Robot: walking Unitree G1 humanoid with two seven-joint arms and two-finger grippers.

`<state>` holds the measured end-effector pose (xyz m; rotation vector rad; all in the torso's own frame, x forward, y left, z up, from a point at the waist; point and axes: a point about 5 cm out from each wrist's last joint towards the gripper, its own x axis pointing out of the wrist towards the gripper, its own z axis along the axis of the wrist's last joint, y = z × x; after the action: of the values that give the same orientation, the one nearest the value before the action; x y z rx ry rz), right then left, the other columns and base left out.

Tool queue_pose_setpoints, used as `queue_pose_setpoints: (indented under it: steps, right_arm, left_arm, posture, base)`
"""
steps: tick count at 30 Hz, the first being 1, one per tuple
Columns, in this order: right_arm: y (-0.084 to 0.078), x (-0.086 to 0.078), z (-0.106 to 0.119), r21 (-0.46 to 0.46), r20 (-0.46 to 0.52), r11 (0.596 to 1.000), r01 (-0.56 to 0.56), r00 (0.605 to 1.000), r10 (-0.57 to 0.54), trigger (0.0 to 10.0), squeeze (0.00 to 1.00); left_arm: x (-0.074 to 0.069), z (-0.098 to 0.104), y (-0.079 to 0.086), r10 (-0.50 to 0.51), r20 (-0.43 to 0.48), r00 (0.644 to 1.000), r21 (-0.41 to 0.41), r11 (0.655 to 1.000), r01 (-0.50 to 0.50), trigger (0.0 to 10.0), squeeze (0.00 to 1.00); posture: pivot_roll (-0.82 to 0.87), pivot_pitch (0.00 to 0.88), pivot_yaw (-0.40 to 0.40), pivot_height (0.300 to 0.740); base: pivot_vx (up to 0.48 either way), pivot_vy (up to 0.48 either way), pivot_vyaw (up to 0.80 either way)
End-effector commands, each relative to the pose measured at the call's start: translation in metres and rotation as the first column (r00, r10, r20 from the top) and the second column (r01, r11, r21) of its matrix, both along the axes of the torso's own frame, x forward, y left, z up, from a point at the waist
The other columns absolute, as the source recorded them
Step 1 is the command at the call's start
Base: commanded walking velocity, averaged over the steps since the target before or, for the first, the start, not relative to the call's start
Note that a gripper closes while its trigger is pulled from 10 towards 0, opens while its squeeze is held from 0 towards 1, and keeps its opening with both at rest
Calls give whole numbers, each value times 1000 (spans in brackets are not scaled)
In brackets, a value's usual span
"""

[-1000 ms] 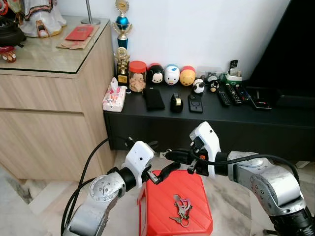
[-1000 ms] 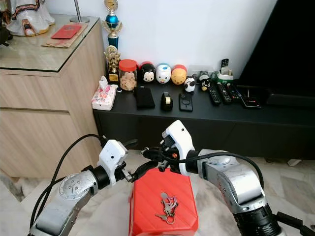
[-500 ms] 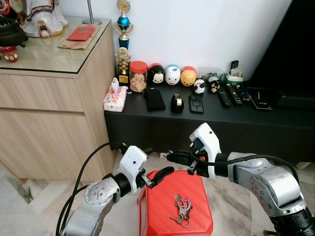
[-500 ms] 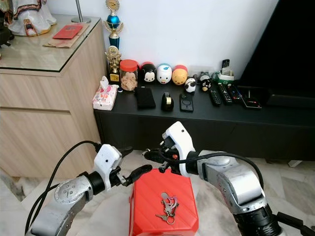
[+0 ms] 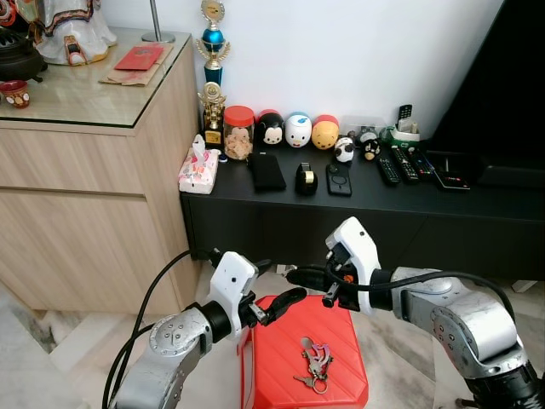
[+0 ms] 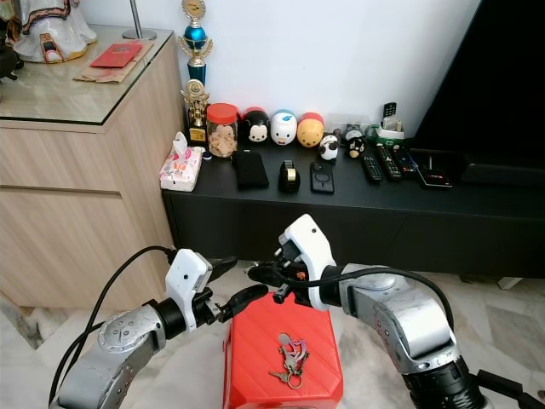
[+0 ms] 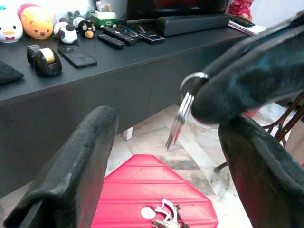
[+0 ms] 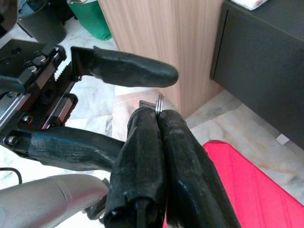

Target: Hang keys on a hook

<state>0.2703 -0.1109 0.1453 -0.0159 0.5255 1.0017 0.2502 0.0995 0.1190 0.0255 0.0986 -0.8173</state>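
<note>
My right gripper (image 6: 260, 273) is pinching a thin metal key ring (image 7: 183, 105) between closed fingers, while my left gripper (image 6: 228, 283) is gaping wide beside it. Keys (image 5: 312, 361) are lying on the ribbed red stool (image 5: 281, 354).

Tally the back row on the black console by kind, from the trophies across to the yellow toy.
Trophies: 2
Red-lidded jar: 1
Round character toys: 3
Total: 6
</note>
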Motion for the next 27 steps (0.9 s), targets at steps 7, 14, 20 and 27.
queue_pose_setpoints:
  steps: [7, 14, 20, 27]
  right_arm:
    - [2, -2, 3, -6, 14, 1000, -13, 1000, 13, 10000, 0]
    - [2, -3, 2, -8, 12, 1000, -17, 1000, 17, 10000, 0]
    - [2, -3, 2, -16, 9, 1000, -17, 1000, 17, 10000, 0]
    - [2, -5, -1, -18, -2, 1000, -19, 1000, 19, 10000, 0]
  left_arm:
    - [3, 8, -6, -19, 21, 1000, -22, 1000, 20, 10000, 0]
    - [4, 8, -6, -20, 32, 999, -9, 1000, 21, 0, 0]
    - [4, 9, -7, -13, 42, 999, -13, 1000, 13, 0, 0]
    - [5, 12, -8, -13, 56, 998, -16, 1000, 14, 0, 0]
  posture:
    - [-10, 0, -122, 740]
    - [-9, 0, -123, 740]
    - [-10, 0, -126, 740]
    - [-9, 0, -126, 740]
  base:
    - [0, 0, 0]
    - [0, 0, 0]
    - [0, 0, 0]
    - [0, 0, 0]
